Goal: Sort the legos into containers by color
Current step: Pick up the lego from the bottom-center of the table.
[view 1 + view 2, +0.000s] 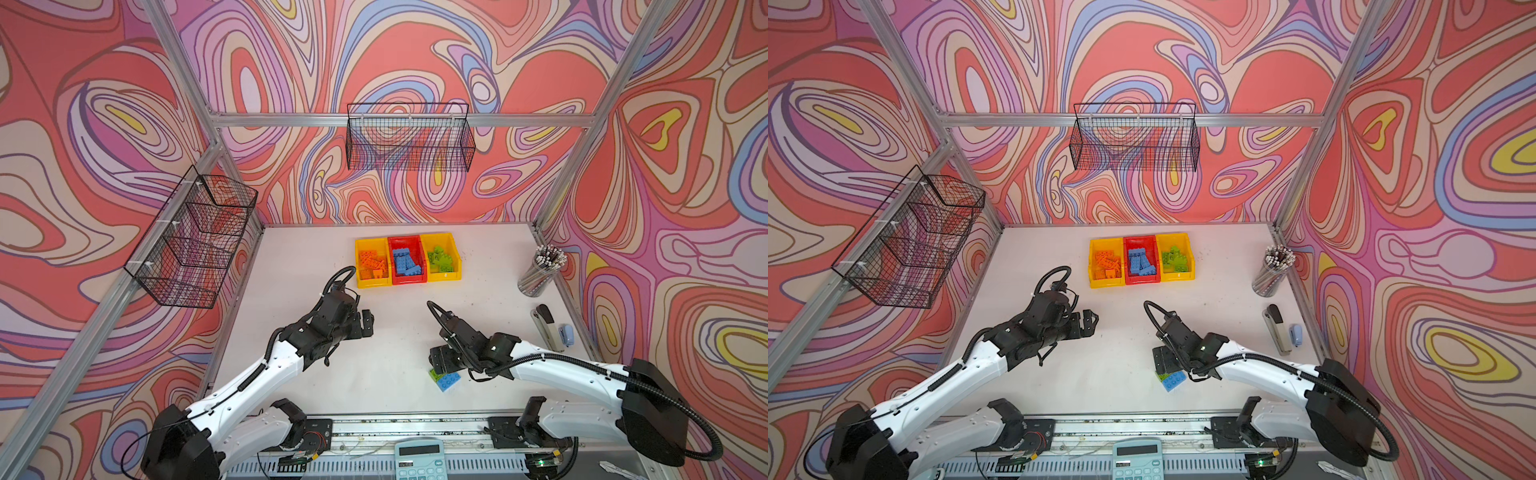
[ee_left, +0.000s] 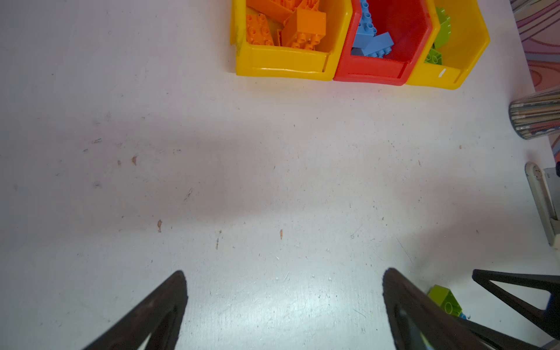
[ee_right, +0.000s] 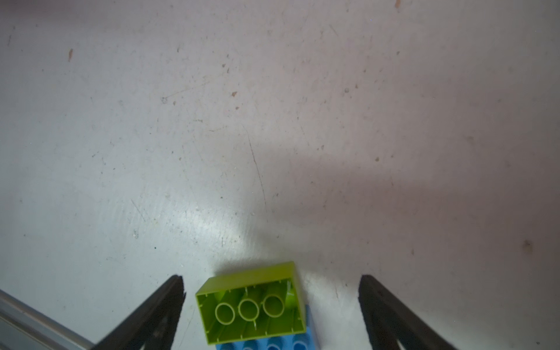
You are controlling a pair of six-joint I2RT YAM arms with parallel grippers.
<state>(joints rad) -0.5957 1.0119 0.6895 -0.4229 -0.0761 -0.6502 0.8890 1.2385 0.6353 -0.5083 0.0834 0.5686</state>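
The bench (image 1: 399,328) is a white board, scuffed and flecked with brown specks, glossy where light strikes it. Around it stand walls (image 1: 415,50) printed with swirls of red, pink, lilac, blue and yellow, braced by an aluminium frame (image 1: 332,119). A wire basket (image 1: 409,137) hangs on the wall behind the red bin (image 1: 409,281), and a tiered wire basket (image 1: 195,245) hangs well to its left.

The red bin holds blue legos (image 1: 406,262). Joined to its left, a yellow bin (image 1: 372,284) holds orange legos (image 1: 372,262). Joined to its right, a second yellow bin (image 1: 448,276) holds green legos (image 1: 441,259).

Just nearer the arms than the red bin, the left tool (image 2: 285,285) hangs over bare bench, jaws wide apart and holding nothing. Further from the red bin, the right tool (image 3: 271,281) has its jaws apart on either side of a green brick (image 3: 251,306), and neither jaw touches it. That brick shows its hollow underside and touches a blue brick (image 1: 449,381) lying studs up.

Right of the red bin stand a pencil cup (image 1: 542,270) and a stapler (image 1: 546,328).
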